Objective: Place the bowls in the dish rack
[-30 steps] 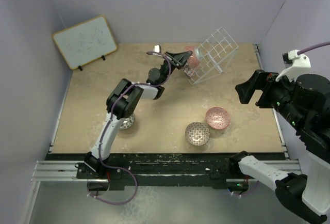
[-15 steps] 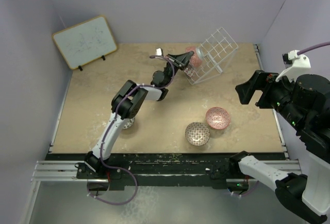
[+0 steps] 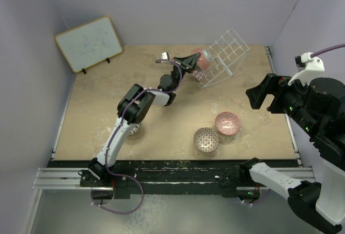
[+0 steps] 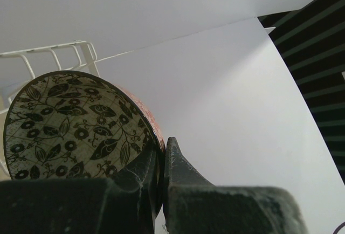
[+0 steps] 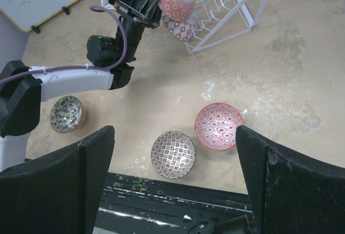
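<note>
Sand-coloured tabletop (image 3: 86, 110) lies between pale lilac walls; at its far side the dish rack (image 3: 225, 55) stands tilted. Now the left gripper (image 4: 161, 156) is pinched tight on the rim of a leaf-patterned bowl (image 4: 70, 121), held on edge at the rack's left side, above a red-patterned bowl (image 5: 182, 29); the step is placing. The next move, I think, needs the rim guided between the rods before release. The right gripper (image 3: 263, 95) hangs spread, holding nothing; a pink bowl (image 3: 227, 122), a lattice bowl (image 3: 206, 139) and a small bowl (image 3: 132, 128) wait on the table.
</note>
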{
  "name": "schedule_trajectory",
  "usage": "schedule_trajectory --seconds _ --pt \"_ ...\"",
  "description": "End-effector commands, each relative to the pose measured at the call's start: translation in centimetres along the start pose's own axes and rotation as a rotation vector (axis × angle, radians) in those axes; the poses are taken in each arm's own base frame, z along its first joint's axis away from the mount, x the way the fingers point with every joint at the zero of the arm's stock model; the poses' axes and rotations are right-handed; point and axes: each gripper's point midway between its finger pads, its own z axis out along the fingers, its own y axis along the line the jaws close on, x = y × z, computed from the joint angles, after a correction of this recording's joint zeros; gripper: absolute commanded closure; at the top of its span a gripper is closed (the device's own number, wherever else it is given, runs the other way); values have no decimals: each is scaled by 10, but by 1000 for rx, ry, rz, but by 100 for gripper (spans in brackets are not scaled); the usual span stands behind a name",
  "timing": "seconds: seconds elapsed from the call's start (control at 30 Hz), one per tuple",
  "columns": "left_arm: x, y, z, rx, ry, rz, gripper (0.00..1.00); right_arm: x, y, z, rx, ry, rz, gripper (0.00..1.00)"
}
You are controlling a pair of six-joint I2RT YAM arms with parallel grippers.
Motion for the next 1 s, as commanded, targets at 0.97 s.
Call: schedule_trajectory --seconds 0.97 --pt "-7 -19 -2 168 -48 -86 100 -4 5 4 -14 4 1 6"
